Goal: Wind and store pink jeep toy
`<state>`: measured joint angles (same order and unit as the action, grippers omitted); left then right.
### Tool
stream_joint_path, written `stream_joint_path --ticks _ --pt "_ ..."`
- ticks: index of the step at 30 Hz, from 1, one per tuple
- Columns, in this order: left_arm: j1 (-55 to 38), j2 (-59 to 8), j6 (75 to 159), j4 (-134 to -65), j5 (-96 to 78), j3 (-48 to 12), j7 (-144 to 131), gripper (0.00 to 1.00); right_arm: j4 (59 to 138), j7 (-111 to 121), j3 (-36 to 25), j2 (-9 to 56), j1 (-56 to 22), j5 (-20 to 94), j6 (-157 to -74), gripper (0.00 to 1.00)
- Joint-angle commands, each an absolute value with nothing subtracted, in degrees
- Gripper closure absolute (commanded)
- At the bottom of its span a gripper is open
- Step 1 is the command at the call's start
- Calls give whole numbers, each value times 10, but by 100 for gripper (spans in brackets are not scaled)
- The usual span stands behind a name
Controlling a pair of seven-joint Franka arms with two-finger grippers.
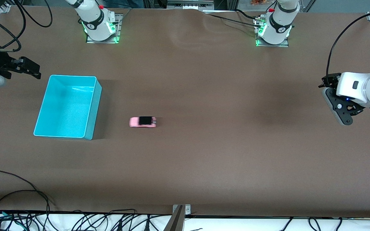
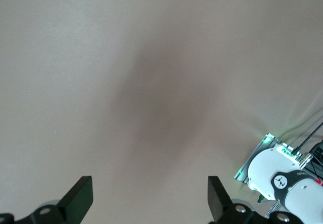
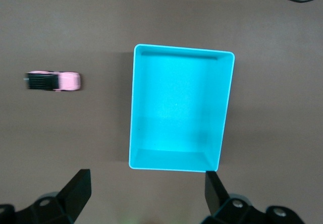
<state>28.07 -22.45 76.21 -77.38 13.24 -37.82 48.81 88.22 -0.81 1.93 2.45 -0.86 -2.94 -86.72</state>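
A: Pink jeep toy (image 1: 143,122) sits alone on the brown table (image 1: 204,154), a little below the middle of the front frame and just beside the turquoise bin (image 1: 90,109), toward the right arm's end. It appears blurred in both the front and right wrist views, so it may be rolling.

B: And the grippers?

A: Both stand fully spread and hold nothing. The right gripper (image 1: 30,69) hangs at the upper left edge of the frame, over the table beside the bin. The left gripper (image 1: 340,110) hangs at the far right edge, over bare table, well apart from the jeep; that arm is moving.

B: What could go wrong from here?

A: I'd judge the jeep to be the trouble. It is tiny, boxy and probably hard smooth plastic on free wheels, so fingers (image 3: 75,188) closing off-centre could nudge it away or pinch it crooked. If it is already rolling, a grasp aimed at this spot would miss. Winding needs it pulled back with the wheels pressed down; too little pressure and they skid on the matte table cover.

B: And the bin?

A: Rectangular, thin-walled, glossy inside and empty. A low approach could clip its rim and shift it.
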Motion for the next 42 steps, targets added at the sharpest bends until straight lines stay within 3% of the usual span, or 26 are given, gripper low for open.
stream_joint_path --ticks 1,5,9,18,24,30,42 --pt "235 -182 760 -787 128 -342 439 0 875 -1 19 31 -4 -17 -858 0" --pt "159 -164 762 -794 121 -262 414 0 875 -1 19 31 -4 -1 -857 0" --pt "134 -156 763 -805 99 -221 414 0 875 -1 19 33 -4 7 -857 0" --pt "106 -90 843 -882 28 -166 397 0 875 64 25 57 -21 13 -866 0" --pt "69 -66 860 -899 22 -129 230 0 875 191 25 88 -38 22 -889 0" --pt "55 -33 884 -929 24 -124 69 0 875 341 25 133 -48 29 -910 0" --pt "11 29 938 -996 8 -59 68 0 906 607 25 234 -58 34 -1004 0"
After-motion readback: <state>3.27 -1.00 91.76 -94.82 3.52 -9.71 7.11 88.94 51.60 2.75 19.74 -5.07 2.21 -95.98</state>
